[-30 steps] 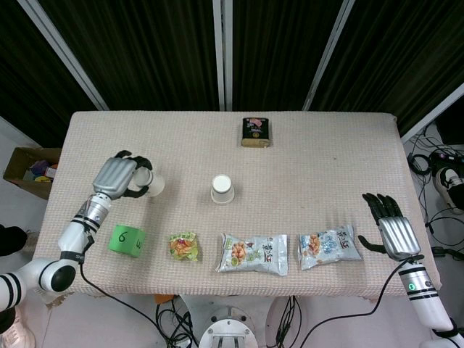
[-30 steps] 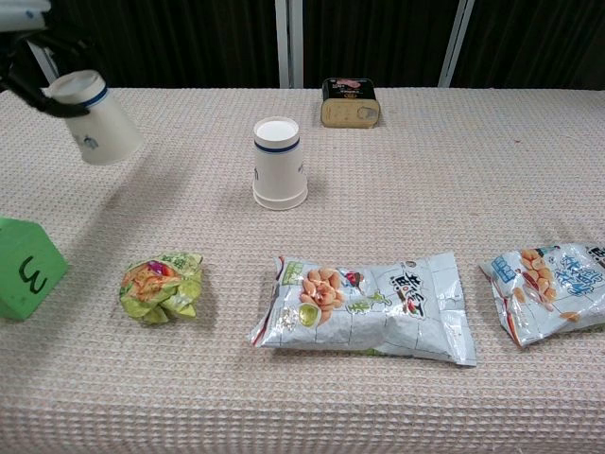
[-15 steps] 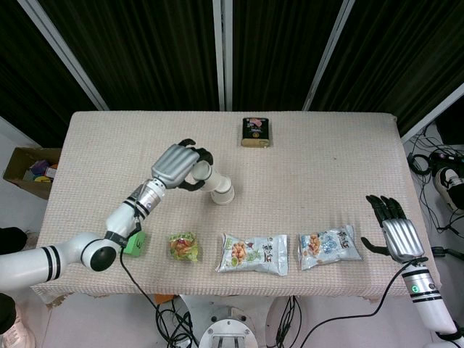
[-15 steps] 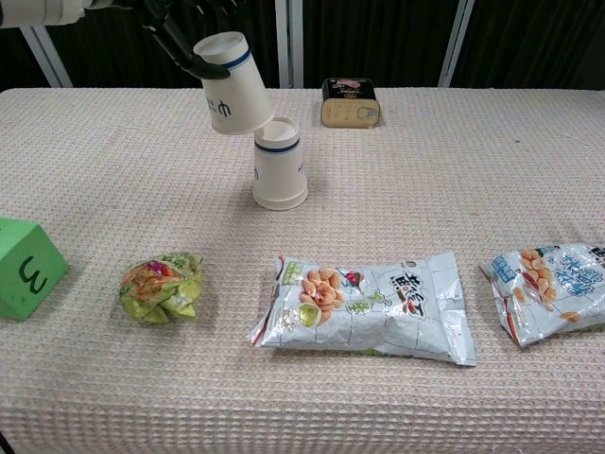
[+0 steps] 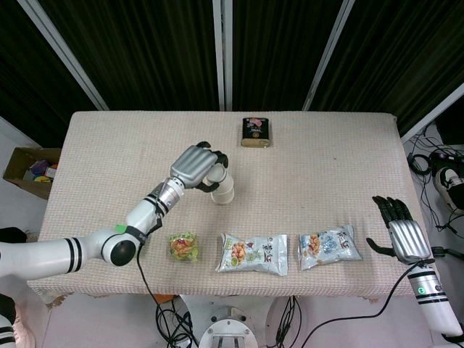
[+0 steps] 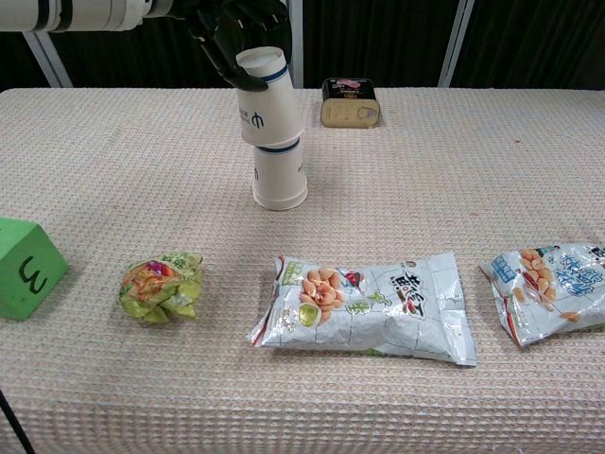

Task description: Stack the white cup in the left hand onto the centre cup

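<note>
My left hand (image 5: 197,167) (image 6: 232,26) grips a white paper cup (image 6: 266,97) with a blue band, upside down and slightly tilted. Its rim sits over the top of the centre cup (image 6: 280,176) (image 5: 223,192), which stands upside down on the table's middle. In the head view the held cup (image 5: 217,177) is visible between my fingers. My right hand (image 5: 403,235) hovers open at the table's front right edge, fingers spread, holding nothing.
A dark tin (image 5: 255,132) lies at the back centre. Along the front lie a crumpled green snack packet (image 6: 162,287), a large snack bag (image 6: 364,309) and a second bag (image 6: 548,287). A green cube (image 6: 24,267) marked 3 sits front left. A cardboard box (image 5: 25,168) stands off the table's left.
My left hand has carried the cup from the table's left side to the centre and brought it down onto the centre cup. My right hand has drifted slightly to the right.
</note>
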### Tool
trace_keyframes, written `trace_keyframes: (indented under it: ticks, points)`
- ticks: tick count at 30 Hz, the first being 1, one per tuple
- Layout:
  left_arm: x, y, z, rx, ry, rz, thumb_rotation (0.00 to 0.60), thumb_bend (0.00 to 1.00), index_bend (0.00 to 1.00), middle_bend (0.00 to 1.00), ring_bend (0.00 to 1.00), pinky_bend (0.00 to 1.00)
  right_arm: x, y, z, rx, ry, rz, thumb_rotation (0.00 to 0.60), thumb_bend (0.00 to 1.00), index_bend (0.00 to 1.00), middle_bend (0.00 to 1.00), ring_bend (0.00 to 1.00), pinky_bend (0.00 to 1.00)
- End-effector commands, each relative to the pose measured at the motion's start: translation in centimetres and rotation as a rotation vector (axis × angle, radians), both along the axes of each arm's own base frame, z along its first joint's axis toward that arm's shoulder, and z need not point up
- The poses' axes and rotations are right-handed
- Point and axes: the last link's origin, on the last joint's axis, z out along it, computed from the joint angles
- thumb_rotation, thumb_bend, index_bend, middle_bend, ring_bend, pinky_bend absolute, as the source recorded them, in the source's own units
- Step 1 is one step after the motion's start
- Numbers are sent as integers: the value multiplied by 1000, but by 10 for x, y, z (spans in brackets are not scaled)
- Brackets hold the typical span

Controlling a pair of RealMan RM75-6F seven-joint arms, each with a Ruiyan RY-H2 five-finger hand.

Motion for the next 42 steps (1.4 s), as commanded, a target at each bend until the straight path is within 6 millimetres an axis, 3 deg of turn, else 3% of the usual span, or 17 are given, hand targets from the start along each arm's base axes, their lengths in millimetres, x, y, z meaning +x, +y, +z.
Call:
trace_keyframes:
  ticks: [1,10,21,23,26,28,31,36,42]
  points:
    - [2,0,-4,-5,14,-3,600,343,482,535,455,187,-1,0,0,0,-3,0,600,186,0,90,0,20]
    - [1,-2,-21,-4,69,-6,600,340,475,530,452,187,-4,2,1,-1,-5,-5,600,186,0,90,0,19]
    - [-10,-5,-74,1,173,-17,600,339,431,494,406,188,-7,5,7,-16,-4,-15,600,185,0,90,0,20]
    - [-12,-5,-79,6,184,-16,600,321,377,455,356,188,-6,6,8,-21,-4,-14,600,185,0,90,0,20]
    - [-13,-5,-78,39,185,-21,600,235,247,275,193,173,-6,6,10,-27,-6,-14,600,186,0,90,0,20]
    - [-14,-7,-72,61,137,-5,600,173,181,172,123,160,-7,6,13,-30,-7,-24,600,186,0,88,0,20]
    - [-30,-8,-45,115,3,63,600,137,157,141,107,150,-7,4,25,-24,-26,-61,600,185,0,63,0,20]
    - [-96,-17,24,307,-78,167,600,126,158,144,107,148,0,-9,52,-50,-40,-43,600,185,0,58,0,21]
    - [-189,-66,84,501,114,271,600,127,168,155,107,148,8,-24,63,-14,-79,-18,600,185,0,81,0,21]
